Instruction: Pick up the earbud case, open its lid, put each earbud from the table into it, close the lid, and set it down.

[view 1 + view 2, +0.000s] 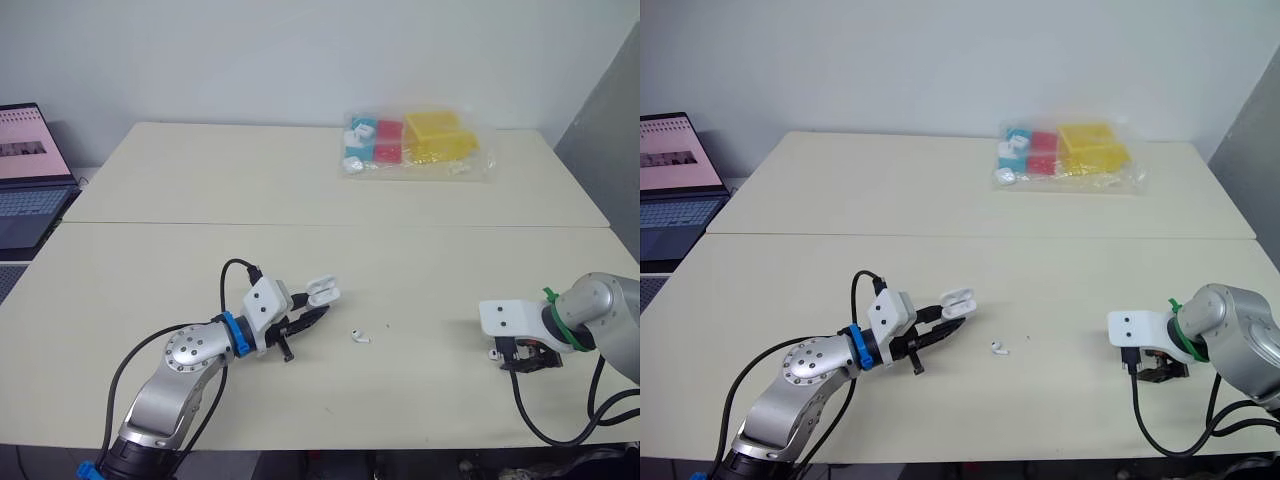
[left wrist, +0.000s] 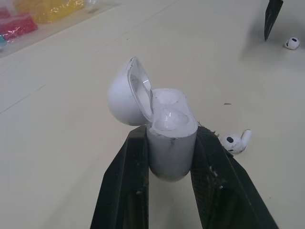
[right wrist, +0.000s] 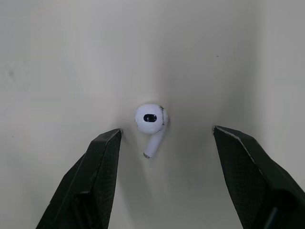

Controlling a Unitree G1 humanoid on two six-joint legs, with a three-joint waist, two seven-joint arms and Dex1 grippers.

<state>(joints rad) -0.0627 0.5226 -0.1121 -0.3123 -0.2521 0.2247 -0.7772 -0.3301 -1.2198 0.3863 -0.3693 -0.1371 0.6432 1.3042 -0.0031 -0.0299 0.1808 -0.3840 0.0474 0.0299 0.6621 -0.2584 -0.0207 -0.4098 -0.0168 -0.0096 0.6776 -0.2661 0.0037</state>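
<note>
Firmly, the left pincer [image 2: 170, 136] is clamped on the white earbud case [image 2: 171, 148], with one black finger [image 2: 126, 186] pressed to each side of the case's lower body. The case's lid [image 2: 125, 98] is swung open on its hinge and tipped back, so the glossy hollow inside faces up. Just beside the case, on its right-arm side, one white earbud [image 1: 360, 337] lies on the pale desk [image 1: 200, 180], with its stem flat on the surface and apart from the pincer. Well to the right of the case, the right pincer [image 3: 167, 130] hangs spread wide over the second earbud [image 3: 151, 119]. That earbud rests on the desk between the two fingers [image 3: 102, 162] and touches neither; its dark mesh spot faces up. Far beyond the case, toward the back edge of the desk, a clear plastic bag [image 1: 420, 145] holds blue, red and yellow blocks and a few small white pieces; any labels on them are too small to read. Off to the left of the case, past the desk's edge, an open laptop [image 1: 30, 180] shows a pinkish page above its keyboard, and the writing on it is too small to make out.
</note>
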